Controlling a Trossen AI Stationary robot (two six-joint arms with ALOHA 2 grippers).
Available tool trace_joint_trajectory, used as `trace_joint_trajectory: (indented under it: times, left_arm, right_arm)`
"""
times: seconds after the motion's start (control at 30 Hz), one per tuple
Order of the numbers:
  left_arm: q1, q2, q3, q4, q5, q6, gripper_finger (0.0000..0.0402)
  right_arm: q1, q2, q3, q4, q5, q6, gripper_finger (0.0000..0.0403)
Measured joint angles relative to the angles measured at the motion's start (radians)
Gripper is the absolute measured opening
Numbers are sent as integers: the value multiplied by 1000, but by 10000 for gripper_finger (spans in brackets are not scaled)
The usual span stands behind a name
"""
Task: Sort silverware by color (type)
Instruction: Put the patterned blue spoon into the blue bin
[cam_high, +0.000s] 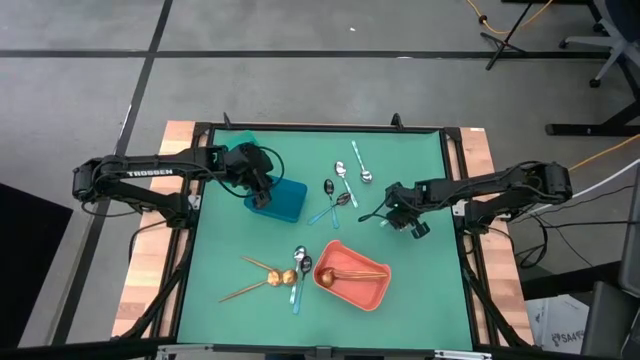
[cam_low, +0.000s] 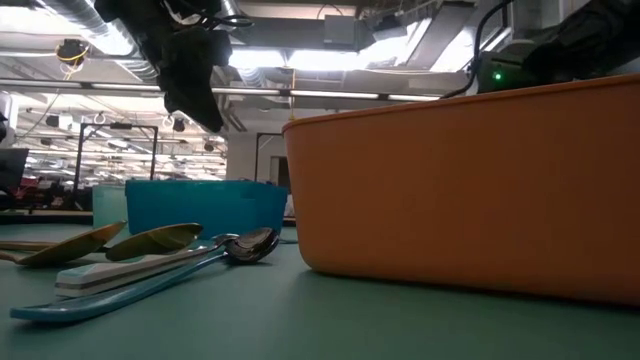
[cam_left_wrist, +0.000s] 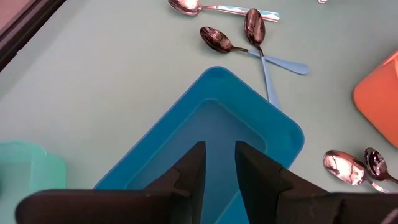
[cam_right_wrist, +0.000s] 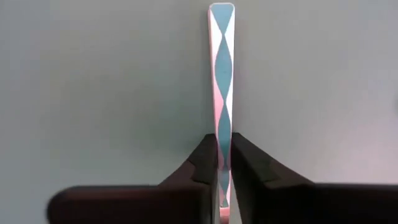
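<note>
One utensil handle (cam_right_wrist: 222, 81) sits pinched between the right gripper's (cam_right_wrist: 223, 163) dark fingers, at about three o'clock on the green mat (cam_high: 420, 290); the jaws are closed onto its thin edges. That handle is a flat, narrow strip patterned in teal and pale diamonds, with a rounded end. Its slim, smooth, glossy-looking sides give little to bite on, so I judge it could twist or slide out during a lift, especially if the hidden bowl end hangs heavy.

Other silverware lies scattered: shiny silver spoons (cam_high: 340, 190) with light-blue handles near twelve o'clock, and copper-gold pieces (cam_high: 262, 277) towards seven o'clock beside two more silver spoons (cam_high: 300, 262). A copper spoon already rests in the coral bin (cam_high: 372, 292) at six o'clock. Crossed handles there could snag one another when picked.

Over the smooth, round-cornered blue bin (cam_left_wrist: 273, 134), at ten o'clock, hangs the left gripper (cam_left_wrist: 217, 163), slightly parted and holding nothing.
</note>
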Motion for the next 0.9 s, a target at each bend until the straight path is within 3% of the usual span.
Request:
trace_joint_trajectory:
  times: [0.13, 0.37, 0.67, 0.9]
  left_arm:
    - [0, 0, 0, 0, 0, 0, 80]
    - [0, 0, 0, 0, 0, -23, 80]
    - [0, 0, 0, 0, 0, -24, 80]
    - [0, -1, -1, 0, 6, -26, 80]
  right_arm:
    - [0, 0, 0, 0, 0, 0, 6]
    - [0, 5, 35, -31, -9, 2, 10]
    - [0, 9, 218, -84, -17, 53, 4]
    - [0, 6, 386, 17, -10, 59, 2]
